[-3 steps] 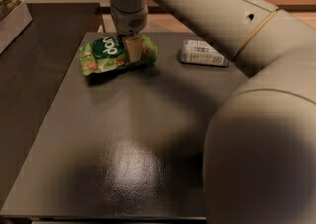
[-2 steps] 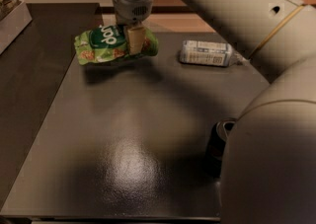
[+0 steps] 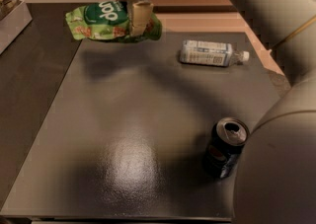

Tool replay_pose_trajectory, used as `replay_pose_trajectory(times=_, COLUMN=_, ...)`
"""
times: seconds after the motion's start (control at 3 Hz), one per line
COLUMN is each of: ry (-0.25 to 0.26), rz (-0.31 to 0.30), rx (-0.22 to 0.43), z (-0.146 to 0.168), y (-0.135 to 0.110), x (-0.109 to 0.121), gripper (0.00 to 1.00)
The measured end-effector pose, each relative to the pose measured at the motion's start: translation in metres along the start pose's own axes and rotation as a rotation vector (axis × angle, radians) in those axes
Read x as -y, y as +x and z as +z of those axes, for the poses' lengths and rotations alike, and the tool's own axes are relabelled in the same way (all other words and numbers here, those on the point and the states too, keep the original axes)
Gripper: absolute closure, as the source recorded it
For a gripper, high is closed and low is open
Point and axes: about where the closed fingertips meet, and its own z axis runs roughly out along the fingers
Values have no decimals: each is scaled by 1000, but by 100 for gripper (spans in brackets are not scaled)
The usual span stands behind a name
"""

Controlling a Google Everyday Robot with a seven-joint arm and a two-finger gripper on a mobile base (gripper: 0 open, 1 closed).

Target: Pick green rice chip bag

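Green rice chip bag [image 3: 101, 20] hangs crosswise in the gripper [image 3: 138, 24] over the far-left corner of the worktop [image 3: 148, 119]. Its long axis runs left to right, close to level. I read the jaws as clamped on the pouch near its right end: one tan finger [image 3: 140, 16] lies across the front, and its partner is hidden behind the bag. The white lettering on the dark-green label runs out of sight over the bag's top edge, so I cannot make out the whole word. The pouch is crinkly light green, with orange-tan chips pictured along its lower edge, and its shadow falls on the worktop beneath. The gripper's wrist is cut off by the top edge. Well apart to the right, a plastic bottle [image 3: 210, 53] lies on its side, cap pointing right. An opened dark can [image 3: 226, 146] stands near the front right, just beside the arm [image 3: 276, 168], whose pale casing fills that corner.
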Motion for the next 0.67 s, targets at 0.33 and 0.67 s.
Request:
replay_pose_trajectory(times=0.33, ry=33, rz=-12, rx=53, z=-36, y=-3, x=-2, gripper=100)
replay_pose_trajectory(times=0.67, ry=48, rz=-13, rx=60, z=-36, y=-6, x=2, gripper=100)
